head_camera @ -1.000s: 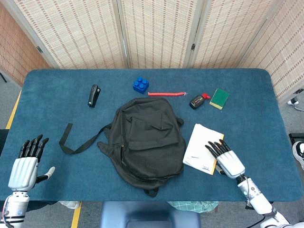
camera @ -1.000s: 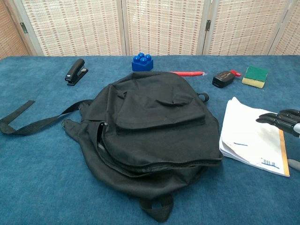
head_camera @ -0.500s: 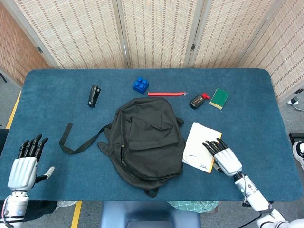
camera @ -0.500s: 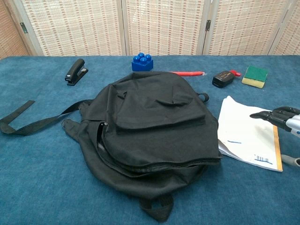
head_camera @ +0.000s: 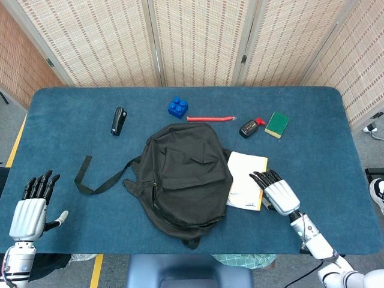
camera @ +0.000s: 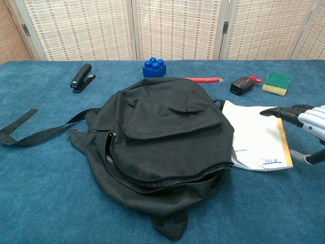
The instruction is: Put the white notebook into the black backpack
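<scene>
The black backpack [head_camera: 186,174] [camera: 162,145] lies flat in the middle of the blue table. The white notebook [head_camera: 246,180] [camera: 254,137] lies flat just right of it, its left edge against the bag's side. My right hand [head_camera: 276,193] [camera: 304,119] stretches its fingers flat onto the notebook's right edge and holds nothing. Its thumb hangs below at the notebook's lower right corner. My left hand [head_camera: 30,210] rests open at the table's front left corner, far from the bag; the chest view does not show it.
The bag's loose strap [head_camera: 96,180] trails to the left. Along the back lie a black stapler [head_camera: 119,120], a blue brick [head_camera: 177,107], a red pen [head_camera: 210,118], a small black and red object [head_camera: 249,128] and a green sponge [head_camera: 276,124].
My right hand has moved left, sliding the notebook across the table until it meets the backpack's right side. The left hand has stayed put.
</scene>
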Robot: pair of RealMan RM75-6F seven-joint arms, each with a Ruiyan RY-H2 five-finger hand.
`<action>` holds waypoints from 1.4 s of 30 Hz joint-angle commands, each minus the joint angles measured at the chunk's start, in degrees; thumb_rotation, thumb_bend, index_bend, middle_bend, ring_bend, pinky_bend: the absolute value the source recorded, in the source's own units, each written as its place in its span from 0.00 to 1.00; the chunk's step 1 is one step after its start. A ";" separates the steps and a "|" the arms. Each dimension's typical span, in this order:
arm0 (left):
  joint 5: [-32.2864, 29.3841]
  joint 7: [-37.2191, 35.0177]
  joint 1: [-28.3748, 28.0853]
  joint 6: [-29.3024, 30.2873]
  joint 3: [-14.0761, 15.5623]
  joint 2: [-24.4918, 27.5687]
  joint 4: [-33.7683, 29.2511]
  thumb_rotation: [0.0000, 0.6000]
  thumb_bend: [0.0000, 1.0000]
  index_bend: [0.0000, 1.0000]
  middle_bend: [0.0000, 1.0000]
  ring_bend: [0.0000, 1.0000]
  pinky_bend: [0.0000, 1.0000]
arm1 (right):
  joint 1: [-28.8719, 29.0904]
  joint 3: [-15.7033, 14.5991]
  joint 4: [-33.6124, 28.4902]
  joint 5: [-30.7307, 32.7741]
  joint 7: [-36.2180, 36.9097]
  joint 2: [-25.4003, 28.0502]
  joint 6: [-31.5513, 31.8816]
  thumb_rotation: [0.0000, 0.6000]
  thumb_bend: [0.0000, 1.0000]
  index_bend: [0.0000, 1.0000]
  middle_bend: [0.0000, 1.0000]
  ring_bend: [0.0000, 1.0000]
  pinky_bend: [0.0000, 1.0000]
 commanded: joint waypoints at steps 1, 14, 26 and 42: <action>0.05 -0.21 0.04 0.03 0.04 0.03 0.02 1.00 0.29 0.11 0.03 0.08 0.00 | 0.40 0.00 -0.37 -0.02 -0.44 -0.27 -0.38 1.00 0.42 0.14 0.17 0.19 0.16; 0.08 -0.11 -0.29 -0.52 0.10 -0.04 -0.17 1.00 0.29 0.11 0.03 0.08 0.00 | 2.02 -1.00 -1.08 -1.27 -4.38 -1.84 -1.28 1.00 0.53 0.14 0.17 0.20 0.17; -0.13 -0.29 -0.37 -0.84 0.19 0.11 -0.44 1.00 0.29 0.11 0.03 0.08 0.00 | 1.38 -0.51 -1.16 -0.60 -4.53 -2.63 0.96 1.00 0.53 0.19 0.12 0.17 0.17; -0.25 0.39 -0.67 -1.20 0.23 0.23 -1.18 1.00 0.29 0.12 0.03 0.08 0.00 | 1.29 0.08 1.32 -0.66 -1.93 -4.71 4.07 1.00 0.44 0.43 0.22 0.22 0.17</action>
